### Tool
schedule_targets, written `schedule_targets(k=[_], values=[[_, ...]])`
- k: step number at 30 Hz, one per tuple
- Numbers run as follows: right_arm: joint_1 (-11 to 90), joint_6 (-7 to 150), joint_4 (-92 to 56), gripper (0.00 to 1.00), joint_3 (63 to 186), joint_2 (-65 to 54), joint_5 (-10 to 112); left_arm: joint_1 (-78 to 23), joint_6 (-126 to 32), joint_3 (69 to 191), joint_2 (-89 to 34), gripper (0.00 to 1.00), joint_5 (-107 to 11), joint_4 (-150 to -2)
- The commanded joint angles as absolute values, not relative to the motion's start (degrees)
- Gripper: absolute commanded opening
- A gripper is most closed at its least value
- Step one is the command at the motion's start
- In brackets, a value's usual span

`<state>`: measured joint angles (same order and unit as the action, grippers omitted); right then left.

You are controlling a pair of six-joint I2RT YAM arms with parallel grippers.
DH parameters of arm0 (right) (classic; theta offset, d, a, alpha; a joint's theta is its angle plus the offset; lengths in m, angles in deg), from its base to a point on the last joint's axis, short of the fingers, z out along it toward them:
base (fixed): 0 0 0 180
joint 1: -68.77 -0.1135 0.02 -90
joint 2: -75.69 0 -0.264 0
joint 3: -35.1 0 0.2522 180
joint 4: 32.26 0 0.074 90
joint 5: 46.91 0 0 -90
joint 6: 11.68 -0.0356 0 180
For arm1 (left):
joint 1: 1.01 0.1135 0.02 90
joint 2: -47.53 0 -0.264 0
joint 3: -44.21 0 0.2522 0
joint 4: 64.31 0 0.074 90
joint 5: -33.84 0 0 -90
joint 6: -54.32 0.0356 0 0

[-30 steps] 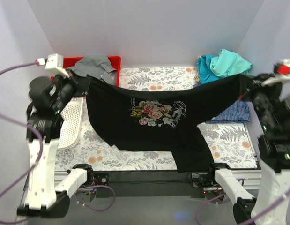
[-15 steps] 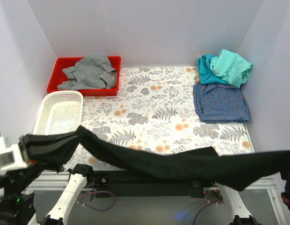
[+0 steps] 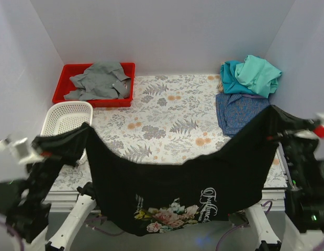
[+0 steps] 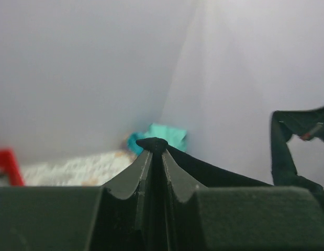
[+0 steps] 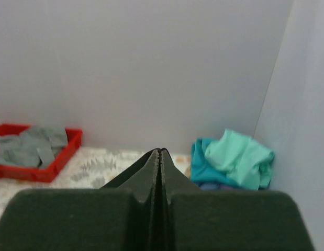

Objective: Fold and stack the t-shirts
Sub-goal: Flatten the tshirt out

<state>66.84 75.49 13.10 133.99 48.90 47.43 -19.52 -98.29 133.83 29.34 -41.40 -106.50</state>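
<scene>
Floral table [image 3: 172, 115], rose print [image 3: 166, 216] on black shirt [image 3: 177, 180] overhead only

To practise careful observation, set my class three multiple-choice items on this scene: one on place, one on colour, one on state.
1. The grey garment lies in: A a blue bucket; B the red tray; C a cardboard box.
2. The t-shirt hanging at the front is: A white; B yellow; C black.
3. That t-shirt is: A held up by the left fingers and right fingers; B folded flat; C rolled up.
Answers: B, it fills the tray; C, black with a rose print; A, each end is pinched, the middle sagging.
</scene>
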Motion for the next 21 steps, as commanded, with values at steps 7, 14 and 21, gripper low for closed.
schedule_targets(k=[7, 14, 21], values=[[67.0, 75.9, -5.3, 0.01, 110.4, 36.9, 43.3, -19.4, -98.3, 112.9, 8.9, 0.10, -65.0, -102.3], [67.0, 73.7, -12.8, 0.01, 107.8, 21.5, 45.7, -19.1, -97.8, 111.4, -8.9, 0.09, -72.9, -95.2], [67.0, 73.9, -17.2, 0.01, 115.4, 1.9, 47.7, -18.3, -93.9, 120.3, -31.7, 0.07, -74.6, -89.6]])
